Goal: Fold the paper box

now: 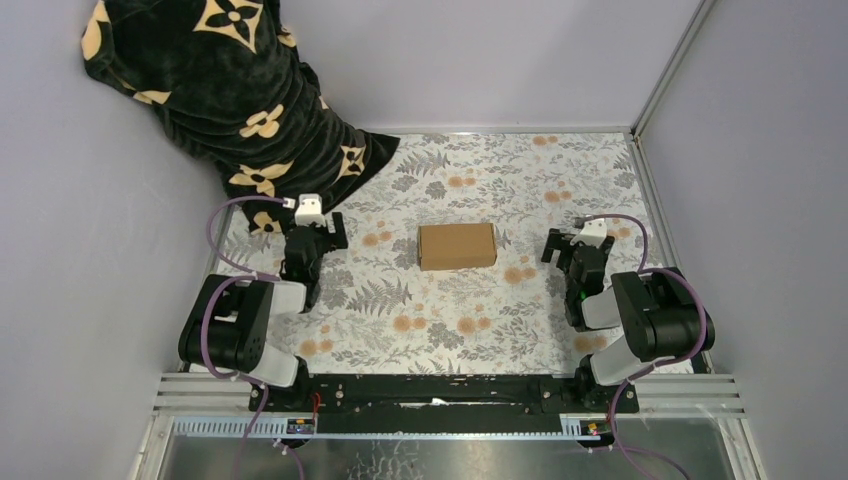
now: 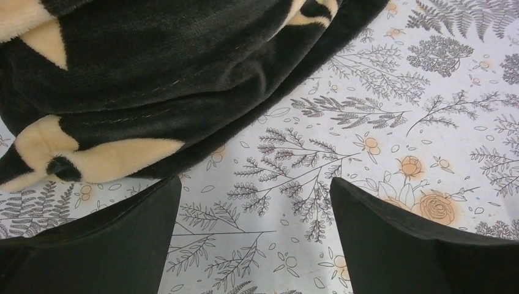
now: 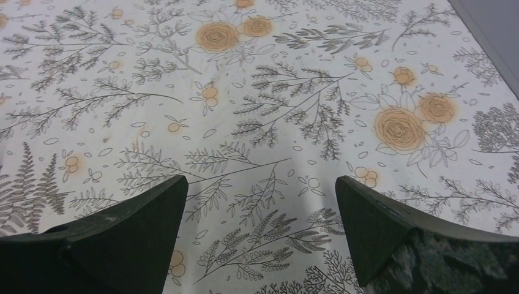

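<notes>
Box (image 1: 457, 245) sits mid-table, flat on its widest face, long side running left-right, between the two arms and well apart from both. From the top view I read it as a closed brown rectangular block, not a flat sheet, but I can't tell from here whether flaps or tabs are tucked, loose or open on the far side; no seam or lid line resolves at this size. Left end effector (image 1: 322, 238) has its jaws wide apart and holds nothing; its fingers (image 2: 122, 239) hang over bare table (image 1: 460, 330) just beside the edge of the dark blanket (image 1: 230, 90). Right end effector (image 1: 565, 248) is likewise spread wide and empty, only flowered table cover under it. Neither wrist view shows the box at all, so I have no close look at its edges. Handling guess: plain cardboard, light, fairly stiff across the panels but easy to dent or crush if squeezed hard, and likely to slide on the smooth cover when pushed from one side. I'd take it by the two short ends, one arm each, or pin it with one arm while the other pinches a flap edge near a crease. Blanket covers the far-left corner of the table; whatever is under it is hidden.
</notes>
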Motion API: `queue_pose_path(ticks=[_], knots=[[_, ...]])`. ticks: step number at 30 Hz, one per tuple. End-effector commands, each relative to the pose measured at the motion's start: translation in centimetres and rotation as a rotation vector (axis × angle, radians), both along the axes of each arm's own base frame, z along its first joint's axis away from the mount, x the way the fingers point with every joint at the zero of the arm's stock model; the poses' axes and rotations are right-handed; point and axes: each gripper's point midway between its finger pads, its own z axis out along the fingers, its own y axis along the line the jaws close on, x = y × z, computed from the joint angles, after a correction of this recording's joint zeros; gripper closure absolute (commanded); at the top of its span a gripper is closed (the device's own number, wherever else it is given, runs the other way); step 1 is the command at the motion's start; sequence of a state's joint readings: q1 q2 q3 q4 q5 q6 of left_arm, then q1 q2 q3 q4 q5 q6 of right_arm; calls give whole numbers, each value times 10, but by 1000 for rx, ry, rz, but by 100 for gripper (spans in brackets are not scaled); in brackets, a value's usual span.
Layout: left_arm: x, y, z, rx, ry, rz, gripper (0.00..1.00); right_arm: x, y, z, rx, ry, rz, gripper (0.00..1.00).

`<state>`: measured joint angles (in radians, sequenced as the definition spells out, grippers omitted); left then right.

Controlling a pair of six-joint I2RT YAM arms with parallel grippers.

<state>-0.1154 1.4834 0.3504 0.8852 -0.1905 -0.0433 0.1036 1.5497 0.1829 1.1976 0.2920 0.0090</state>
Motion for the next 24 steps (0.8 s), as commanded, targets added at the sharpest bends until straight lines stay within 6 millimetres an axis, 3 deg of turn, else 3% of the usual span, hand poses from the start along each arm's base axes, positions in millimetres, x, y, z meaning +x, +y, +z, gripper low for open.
queue_pose_path(ticks=[1,4,24], knots=[[3,3,21,-21,-115,-7,2,17,8,26,-16,-89,56,0],[-8,6,15,-27,-145,-6,2,17,8,26,-15,-94,59,0],[-5,6,17,-29,-151,-6,2,18,8,27,-16,-97,61,0]])
